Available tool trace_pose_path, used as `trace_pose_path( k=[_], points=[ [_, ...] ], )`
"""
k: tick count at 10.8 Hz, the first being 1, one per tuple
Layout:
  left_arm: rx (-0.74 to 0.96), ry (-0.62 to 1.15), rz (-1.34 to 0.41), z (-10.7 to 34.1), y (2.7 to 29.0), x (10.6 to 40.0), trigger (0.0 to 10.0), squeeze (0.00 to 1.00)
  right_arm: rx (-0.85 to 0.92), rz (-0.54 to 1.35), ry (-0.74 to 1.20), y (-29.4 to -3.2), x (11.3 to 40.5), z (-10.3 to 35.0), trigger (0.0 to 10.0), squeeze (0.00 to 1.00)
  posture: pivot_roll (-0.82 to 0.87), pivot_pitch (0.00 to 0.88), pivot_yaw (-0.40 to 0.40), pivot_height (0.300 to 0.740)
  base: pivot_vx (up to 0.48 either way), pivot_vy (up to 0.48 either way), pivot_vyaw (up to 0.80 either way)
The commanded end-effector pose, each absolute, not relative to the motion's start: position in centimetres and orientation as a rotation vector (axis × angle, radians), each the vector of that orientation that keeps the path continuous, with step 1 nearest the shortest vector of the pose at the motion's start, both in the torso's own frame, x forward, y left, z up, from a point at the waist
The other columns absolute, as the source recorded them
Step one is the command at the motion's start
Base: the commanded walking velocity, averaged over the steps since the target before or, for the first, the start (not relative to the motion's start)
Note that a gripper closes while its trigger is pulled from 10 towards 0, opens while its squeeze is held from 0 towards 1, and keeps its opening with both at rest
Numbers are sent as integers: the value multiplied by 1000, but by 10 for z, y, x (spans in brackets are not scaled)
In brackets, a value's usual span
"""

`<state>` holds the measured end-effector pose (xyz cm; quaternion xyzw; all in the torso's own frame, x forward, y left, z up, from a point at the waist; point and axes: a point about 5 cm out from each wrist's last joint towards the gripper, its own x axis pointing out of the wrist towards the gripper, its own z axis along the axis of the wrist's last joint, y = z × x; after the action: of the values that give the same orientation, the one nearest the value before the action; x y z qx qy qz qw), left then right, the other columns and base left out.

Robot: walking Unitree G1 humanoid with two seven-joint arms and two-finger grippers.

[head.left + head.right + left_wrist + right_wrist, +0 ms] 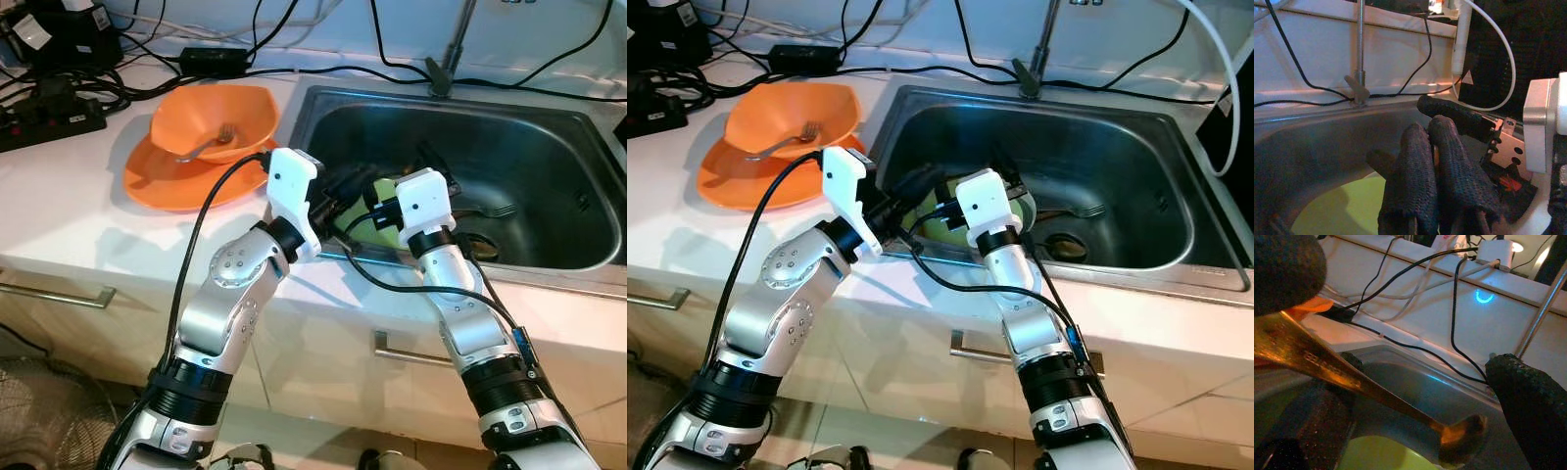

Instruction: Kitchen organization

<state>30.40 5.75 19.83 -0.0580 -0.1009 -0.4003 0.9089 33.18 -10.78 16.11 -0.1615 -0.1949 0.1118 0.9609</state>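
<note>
White countertop [78, 206], steel sink [549, 166], cabinet handles [59, 294], black cables [323, 70] along wall.
</note>
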Motion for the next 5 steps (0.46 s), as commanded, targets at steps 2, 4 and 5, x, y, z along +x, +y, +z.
trace_pose_path(
  k=[2,4,5],
  points=[
    [-99,-209,-860,200,54,301,10000,0,-323,243,-399,-106,330,159,4706,0,29,53,26,740,0,0,0],
    [-93,-206,-862,200,54,301,10000,0,-321,244,-398,-107,330,158,0,0,33,52,26,740,0,0,0],
    [-90,-204,-861,200,54,301,10000,0,-319,245,-397,-107,330,158,0,0,34,51,26,740,0,0,0]
  ],
)
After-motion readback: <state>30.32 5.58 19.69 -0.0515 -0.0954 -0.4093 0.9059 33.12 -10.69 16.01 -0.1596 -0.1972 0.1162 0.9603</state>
